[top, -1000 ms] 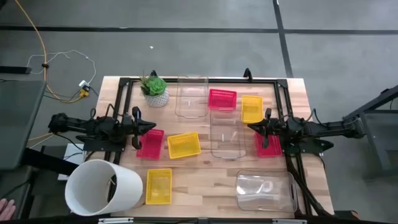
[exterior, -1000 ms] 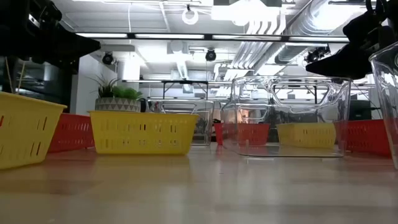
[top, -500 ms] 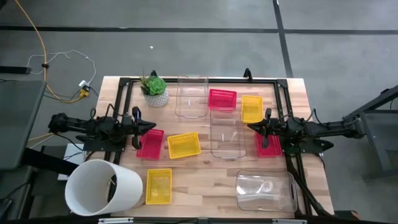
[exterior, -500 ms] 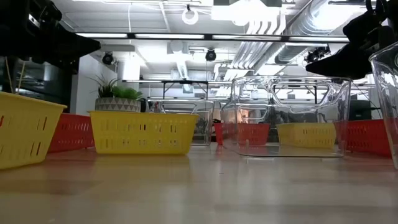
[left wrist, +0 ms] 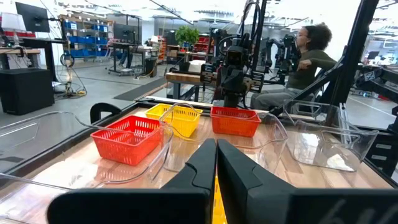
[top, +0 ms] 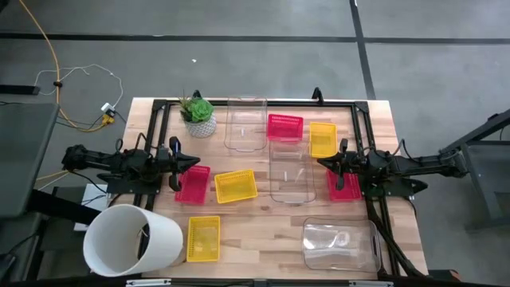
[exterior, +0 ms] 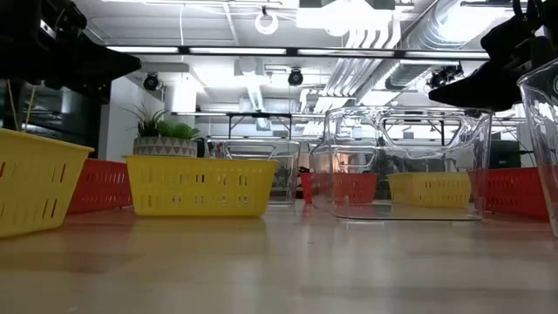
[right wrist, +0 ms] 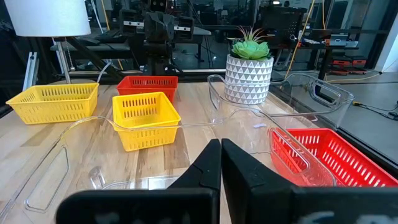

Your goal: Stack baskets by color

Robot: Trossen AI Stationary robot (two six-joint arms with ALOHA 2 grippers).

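Yellow baskets [top: 236, 186], pink-red baskets [top: 284, 127] and clear baskets [top: 291, 171] lie scattered, unstacked.

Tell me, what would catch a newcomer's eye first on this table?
Probably the bright little baskets scattered over the wooden table: yellow baskets, pink baskets and clear baskets, none stacked yet. A big white lamp stands at the near left corner, and a green plant stands at the far left. Two dark arms reach in from either side, the left gripper and right gripper both shut and empty.
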